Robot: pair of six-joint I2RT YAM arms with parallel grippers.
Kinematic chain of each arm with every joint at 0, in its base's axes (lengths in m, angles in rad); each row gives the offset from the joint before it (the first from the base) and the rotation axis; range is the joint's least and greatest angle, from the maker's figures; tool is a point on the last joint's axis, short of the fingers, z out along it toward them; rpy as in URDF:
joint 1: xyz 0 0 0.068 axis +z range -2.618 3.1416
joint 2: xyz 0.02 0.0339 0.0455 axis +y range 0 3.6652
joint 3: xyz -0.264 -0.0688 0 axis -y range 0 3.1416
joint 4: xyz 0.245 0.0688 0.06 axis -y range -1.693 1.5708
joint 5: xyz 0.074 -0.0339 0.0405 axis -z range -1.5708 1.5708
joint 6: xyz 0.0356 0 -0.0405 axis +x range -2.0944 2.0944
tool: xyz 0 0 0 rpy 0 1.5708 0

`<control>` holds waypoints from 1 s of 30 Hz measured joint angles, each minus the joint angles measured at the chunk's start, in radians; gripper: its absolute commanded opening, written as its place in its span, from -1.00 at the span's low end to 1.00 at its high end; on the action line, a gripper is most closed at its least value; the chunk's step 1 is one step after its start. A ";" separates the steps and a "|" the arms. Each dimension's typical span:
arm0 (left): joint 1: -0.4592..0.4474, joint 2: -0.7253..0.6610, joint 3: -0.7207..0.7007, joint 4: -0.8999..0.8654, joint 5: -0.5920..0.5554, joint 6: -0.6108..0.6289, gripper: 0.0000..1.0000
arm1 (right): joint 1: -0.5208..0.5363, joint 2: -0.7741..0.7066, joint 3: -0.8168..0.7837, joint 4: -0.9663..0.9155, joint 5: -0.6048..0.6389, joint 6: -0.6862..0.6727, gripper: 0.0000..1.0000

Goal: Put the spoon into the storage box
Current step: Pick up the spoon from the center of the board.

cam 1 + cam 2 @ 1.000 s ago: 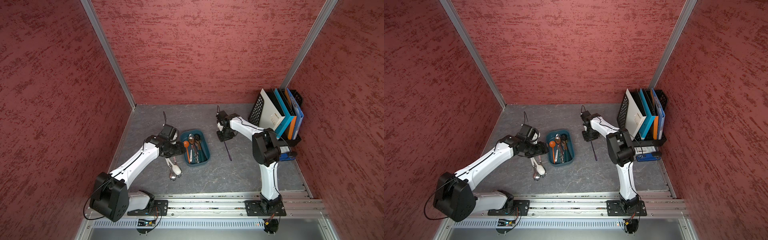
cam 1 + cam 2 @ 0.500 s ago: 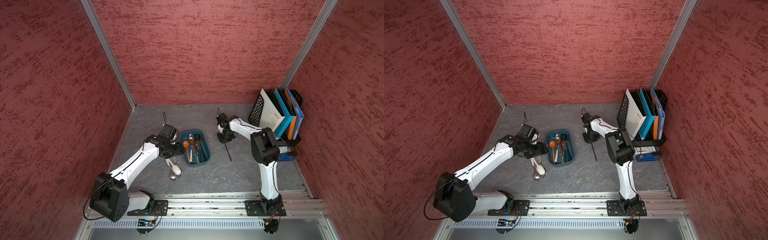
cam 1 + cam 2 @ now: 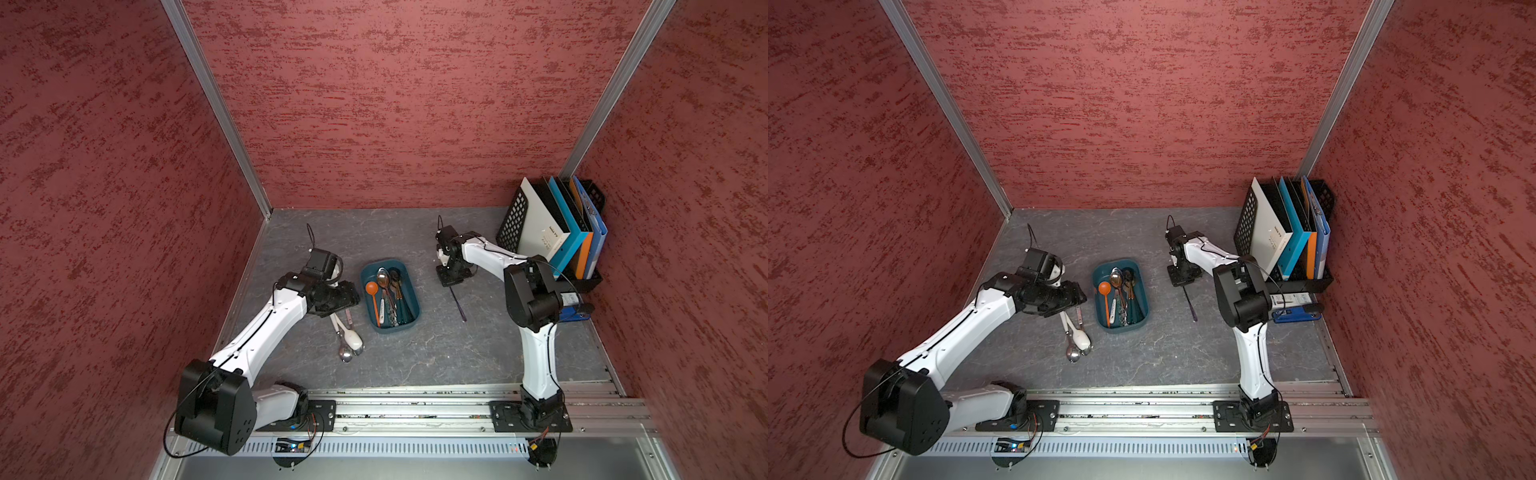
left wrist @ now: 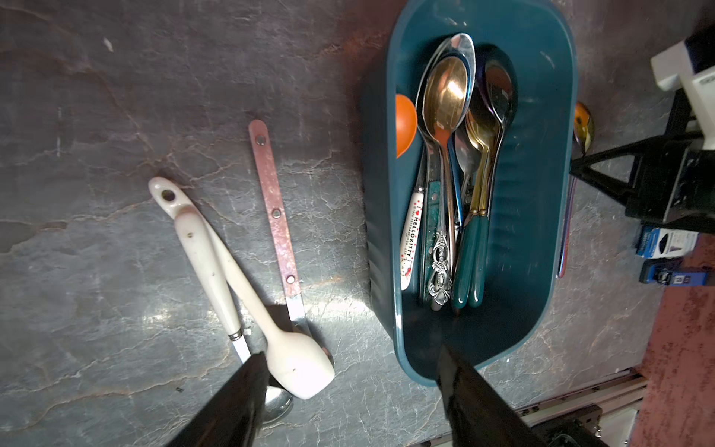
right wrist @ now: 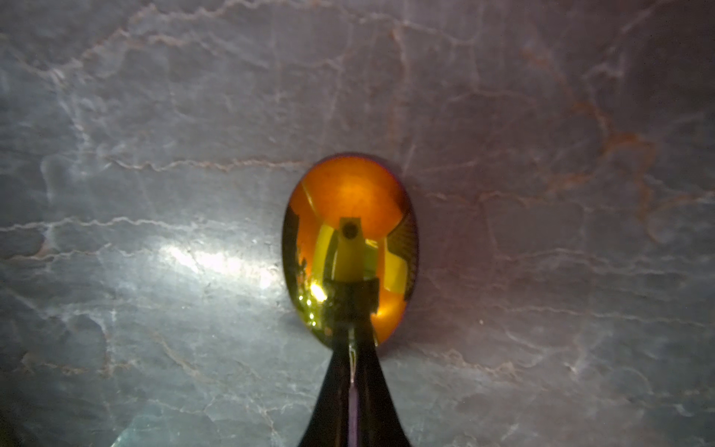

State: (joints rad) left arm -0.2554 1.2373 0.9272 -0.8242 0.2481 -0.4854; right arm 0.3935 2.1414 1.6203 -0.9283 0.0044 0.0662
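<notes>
Right wrist view: right gripper (image 5: 353, 342) fingers pressed together; pinching the spoon (image 5: 350, 232) at the neck where bowl meets handle; bowl face down, mirror-like, orange-gold; grey marbled tabletop (image 5: 154, 154) right under it; cannot tell whether lifted or resting
Spoon location: outside the storage box (image 3: 395, 329), on the box's right side, apart from it; in both top views the thin dark handle (image 3: 457, 301) (image 3: 1190, 303) runs from the right gripper (image 3: 451, 276) toward the front rail; bowl hidden under the gripper there
Left wrist view: left gripper (image 4: 352, 352) spread wide, nothing between the fingers; one fingertip over the bowl ends of the loose spoons, the other over an end wall of the storage box (image 4: 541, 193); iridescent spoon seen past the far box wall (image 4: 583, 124)
Left gripper, top views: hovers at the box's left side (image 3: 349, 297) (image 3: 1077, 293); above the handles of the loose spoons
Loose spoons: three on the tabletop just left of the box; white ceramic spoon (image 4: 294, 360) crossing a cream-handled metal spoon (image 4: 205, 251); reddish riveted-handle spoon (image 4: 276, 216) beside them, bowl tucked under the ceramic one
Box contents: orange plastic spoon (image 3: 371, 287); gold-bowled spoon (image 4: 445, 93) on a silver one; Hello Kitty handle (image 4: 412, 232); ornate silver handle (image 4: 439, 267); two teal-handled spoons (image 4: 470, 263); all lengthwise, overlapping
Far right corner: black mesh file rack (image 3: 514, 216) holding upright binders (image 3: 565, 245); well apart from the box
</notes>
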 measured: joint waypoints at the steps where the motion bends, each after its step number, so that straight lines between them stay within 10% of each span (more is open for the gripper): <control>1: 0.018 -0.005 -0.008 0.005 0.010 -0.005 0.46 | 0.000 -0.001 0.003 -0.008 0.000 0.001 -0.91; 16: 0.152 -0.003 -0.124 0.101 0.143 -0.087 0.47 | 0.112 -0.102 0.276 -0.152 -0.070 0.138 -0.92; 30: 0.180 -0.048 -0.154 0.027 0.015 -0.120 0.48 | 0.291 0.122 0.560 -0.237 -0.207 0.260 -0.92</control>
State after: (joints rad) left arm -0.0753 1.1896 0.7731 -0.7975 0.2634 -0.6056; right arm 0.6846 2.2631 2.1803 -1.1656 -0.2024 0.3264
